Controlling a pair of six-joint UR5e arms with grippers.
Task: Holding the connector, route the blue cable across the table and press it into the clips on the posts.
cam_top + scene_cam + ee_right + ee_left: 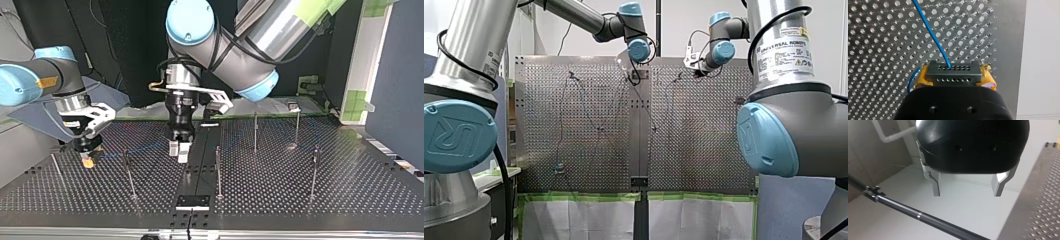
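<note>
Where the connector [953, 73] sits: clamped between the yellow pads [921, 77] of my right gripper [955, 77], with its face of two rows of small holes turned toward the wrist camera.
Right gripper, place: over the table [880, 50], close to the edge that carries a column of letters; if the pads touch the surface, I cannot tell.
Blue cable [931, 35]: it leaves the row of holes farther from the wrist and runs ahead of the gripper over the surface; a short bend of it shows beside one pad.
Left gripper [967, 193]: the metal fingers [936, 186] are spread wide, with nothing between them.
Left gripper, place: in the top view it hangs fingers-down over the table's middle seam [200, 172], apart from my right gripper.
Stand pole, off the table: a thin dark rod with a small clamp [871, 192] crosses ahead of the left fingers, not touching them.
Posts: several stand upright on both halves of the table.
Surface: a grey perforated plate in two halves, with green tape [584, 196] along its near edge in the front view.
Room: a dark backdrop [125, 50] behind the arms and a pale wall [674, 25] beyond the table's far edge.
</note>
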